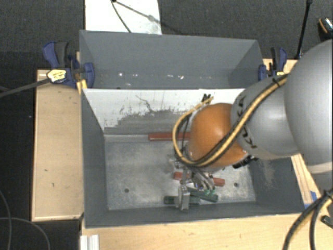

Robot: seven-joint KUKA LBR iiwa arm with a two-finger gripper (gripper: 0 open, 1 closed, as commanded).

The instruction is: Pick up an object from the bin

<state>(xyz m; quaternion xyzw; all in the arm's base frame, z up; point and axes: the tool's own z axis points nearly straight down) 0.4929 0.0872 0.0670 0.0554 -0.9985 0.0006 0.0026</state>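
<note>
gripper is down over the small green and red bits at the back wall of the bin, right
Not the back wall. The camera view shows the gripper down over the green bits and red bit near the front wall of the bin. A long reddish stick lies along the back.

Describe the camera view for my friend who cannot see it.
A grey robot arm with an orange wrist cover reaches from the right into a grey metal bin, its gripper low over a heap near the front wall: a dark green pen-like stick and small red pieces. A long reddish-brown rod lies apart by the back wall.
</note>
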